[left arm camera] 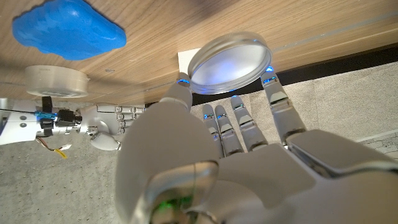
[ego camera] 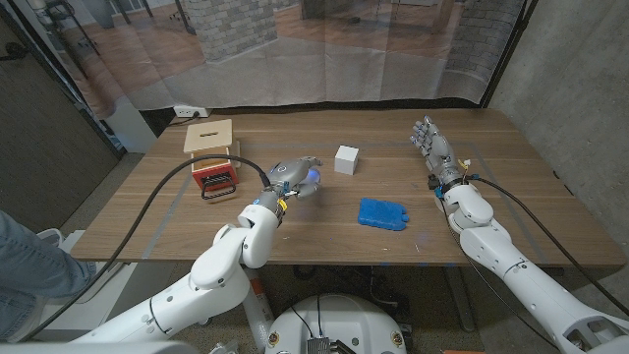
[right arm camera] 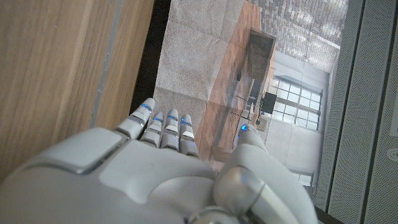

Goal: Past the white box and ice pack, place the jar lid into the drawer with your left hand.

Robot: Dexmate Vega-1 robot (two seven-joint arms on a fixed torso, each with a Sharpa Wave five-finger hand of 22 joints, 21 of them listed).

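My left hand [ego camera: 287,178] hovers over the table's middle left, pinching a round clear jar lid [ego camera: 309,178] between the thumb and a fingertip. In the left wrist view the lid [left arm camera: 230,62] sits at the tips of the hand [left arm camera: 224,155], glowing blue. The white box [ego camera: 345,159] stands just right of the lid, and its corner [left arm camera: 184,60] peeks out behind the lid. Nearer the front lies the blue ice pack [ego camera: 382,213] [left arm camera: 67,28]. A small red drawer [ego camera: 216,178] with a black handle stands pulled open under a wooden-topped cabinet [ego camera: 208,137], left of the hand.
My right hand [ego camera: 431,147] stands upright at the table's right with its fingers spread, holding nothing [right arm camera: 180,168] [left arm camera: 107,121]. A curtain hangs behind the table's far edge. A person's leg [ego camera: 25,261] shows at the picture's left edge.
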